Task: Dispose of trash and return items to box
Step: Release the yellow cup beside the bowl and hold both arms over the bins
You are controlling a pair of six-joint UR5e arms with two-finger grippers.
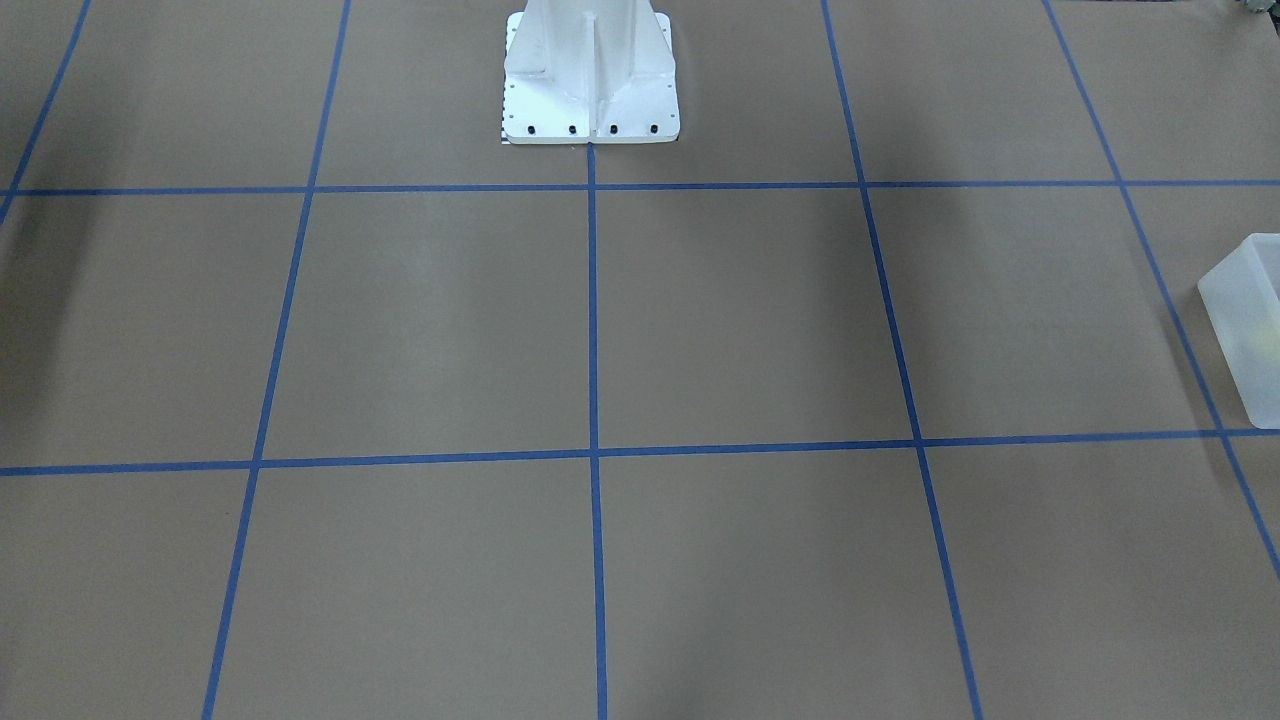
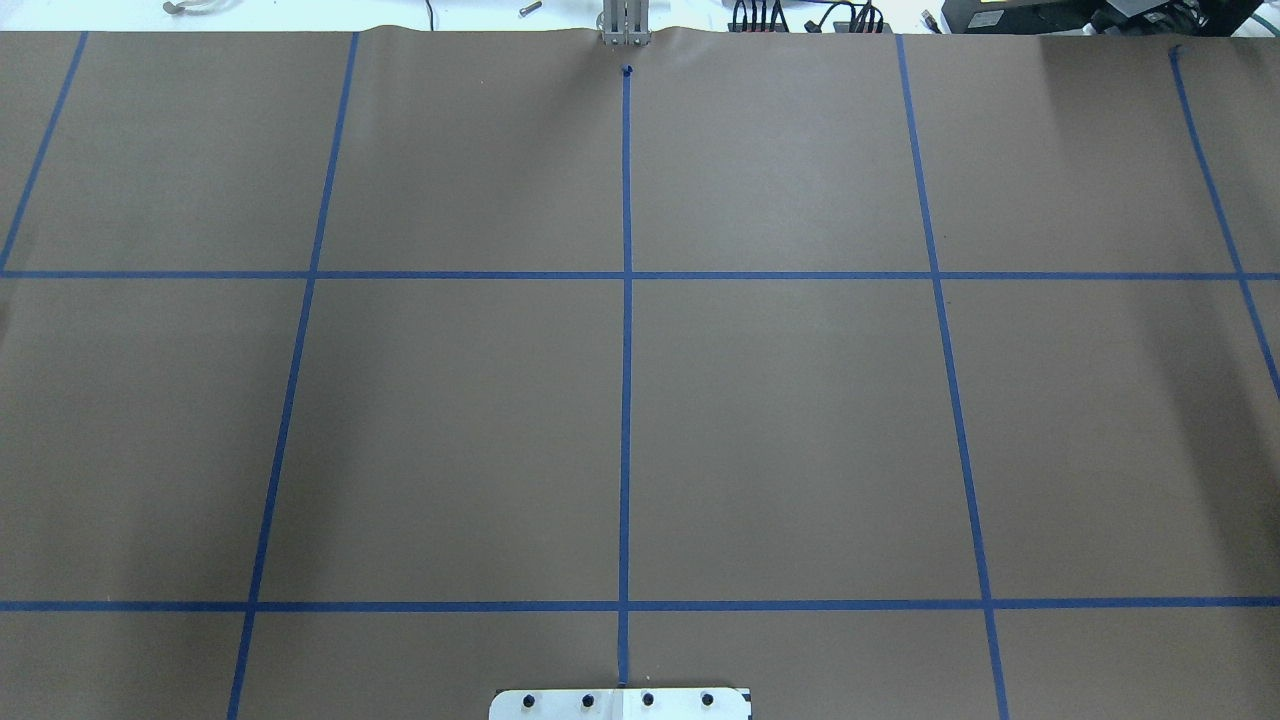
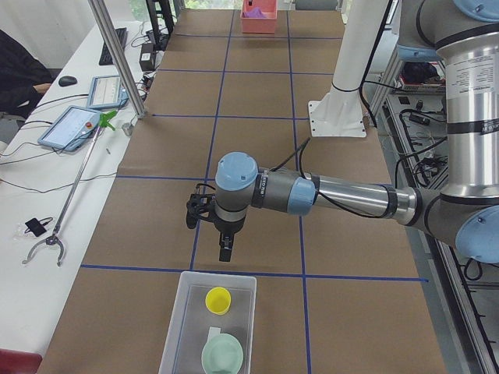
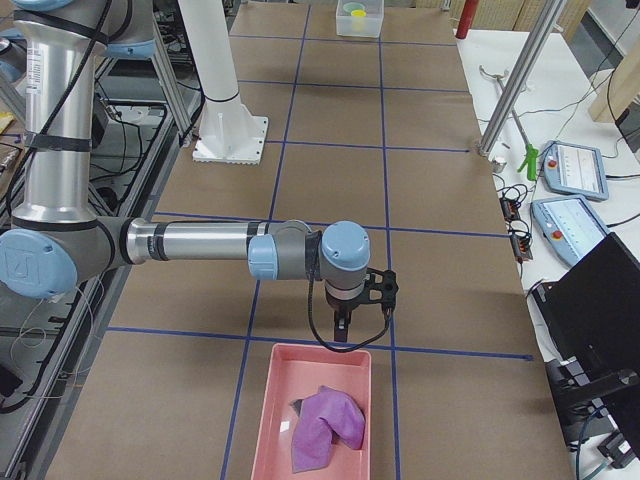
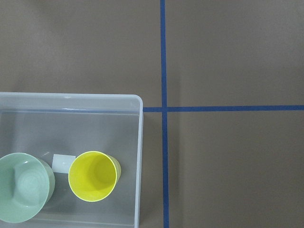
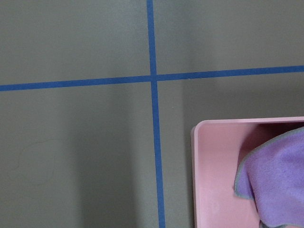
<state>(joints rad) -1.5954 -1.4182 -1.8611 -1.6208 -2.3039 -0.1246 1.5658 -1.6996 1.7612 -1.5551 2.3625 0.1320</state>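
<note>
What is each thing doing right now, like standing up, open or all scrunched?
Yellow cup, upright in the box.
Mint-green bowl, upright in the box.
Box, open, no lid.
Purple cloth, crumpled in the pink bin.
Pink bin, open.
Left pincer, cannot tell.
Right pincer, cannot tell.

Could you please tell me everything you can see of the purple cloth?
The purple cloth looks soft and fleecy, lilac on its face with a thin grey edge that shows in the right wrist view. It is crumpled and folded over itself in a loose heap, not spread flat. It lies inside the pink tray, resting on the tray's floor. The tray and a dark grey thing under its edge touch it.
</note>
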